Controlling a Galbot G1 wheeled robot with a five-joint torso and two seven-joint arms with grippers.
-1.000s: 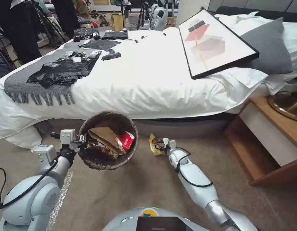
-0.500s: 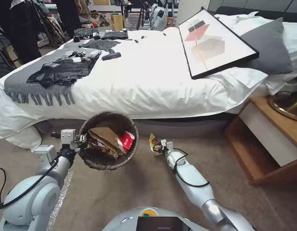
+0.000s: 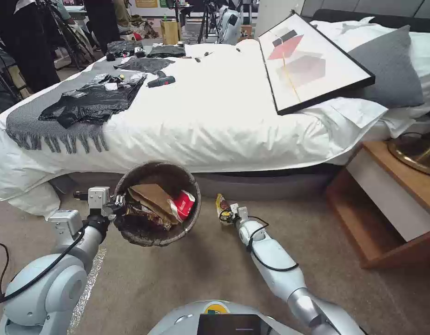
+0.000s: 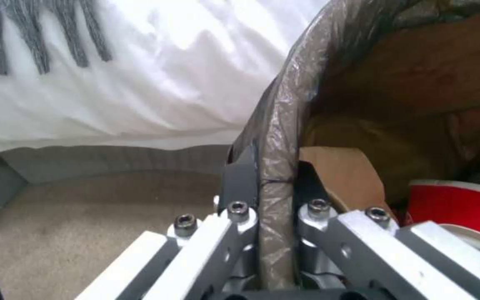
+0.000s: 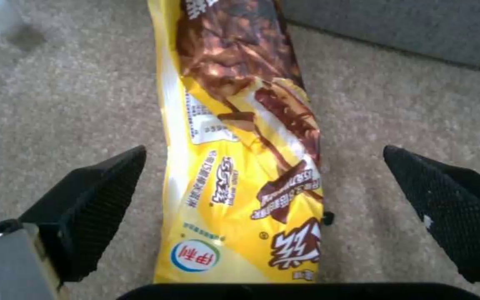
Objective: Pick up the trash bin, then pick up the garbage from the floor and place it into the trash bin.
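Left claw point(image 3: 116, 203) pinches trash bin point(image 3: 152, 239) rim, bin held off floor with carton and paper bag inside; right claw point(image 5: 262, 196) spread astride yellow wrapper point(image 5: 240, 137) on carpet; not yet grasped.

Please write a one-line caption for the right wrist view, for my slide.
Open right gripper poised over a yellow snack wrapper lying on the carpet, one jaw on each side.
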